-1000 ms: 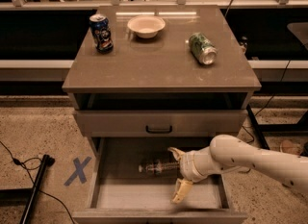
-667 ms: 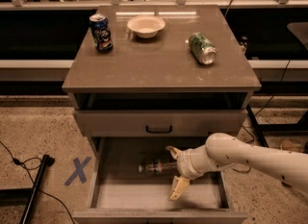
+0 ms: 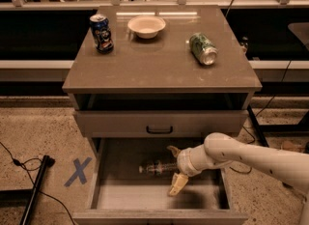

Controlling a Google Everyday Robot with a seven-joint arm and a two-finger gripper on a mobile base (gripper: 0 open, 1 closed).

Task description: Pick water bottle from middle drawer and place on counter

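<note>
The water bottle (image 3: 157, 168) lies on its side on the grey floor of the open middle drawer (image 3: 116, 195), its cap end pointing left. My gripper (image 3: 175, 167) is inside the drawer at the bottle's right end, open, with one finger (image 3: 173, 150) behind the bottle and the other finger (image 3: 177, 184) in front of it. The fingers straddle the bottle without closing on it. The counter (image 3: 154, 67) is the glossy grey-brown top of the cabinet above.
On the counter stand a blue Pepsi can (image 3: 101, 33) at the back left, a white bowl (image 3: 146, 26) at the back middle, and a green soda can (image 3: 203, 49) lying on its side at the right. A drawer front with a black handle (image 3: 159, 130) sits above the open drawer.
My gripper has moved a little to the left, further along the bottle. The bottle has not moved.
</note>
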